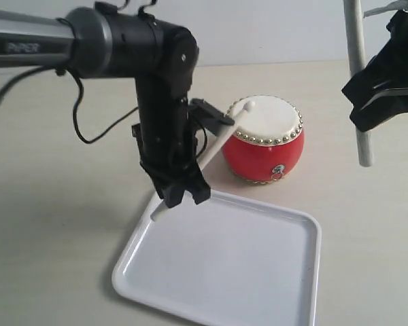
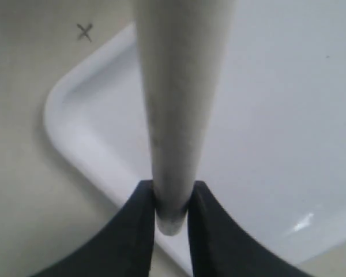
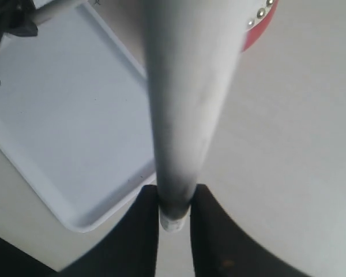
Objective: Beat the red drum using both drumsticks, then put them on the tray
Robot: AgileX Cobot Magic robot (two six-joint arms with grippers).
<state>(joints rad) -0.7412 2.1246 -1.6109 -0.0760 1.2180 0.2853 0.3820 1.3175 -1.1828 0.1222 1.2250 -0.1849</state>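
Pale desk (image 1: 47, 204) holds the red drum (image 1: 265, 146), with the tray (image 1: 224, 278) nearer. Left end effector (image 1: 183, 189) pinches one drumstick (image 1: 221, 139), tip maybe touching the drum top. Right end effector (image 1: 377, 95) pinches the other drumstick (image 1: 355, 41), high on the right. My guess: the sticks are being put down; no stick is on the tray.

I log: red drum (image 1: 265, 155), glossy body, matt cream skin (image 1: 272, 119), shiny brass-coloured metal studs (image 1: 285, 140). Tray (image 1: 231, 272), glossy smooth white plastic. Drumsticks (image 1: 355, 41), pale matt wood. Counter (image 1: 54, 224), matt beige. Fingers (image 2: 132, 231), matt black.
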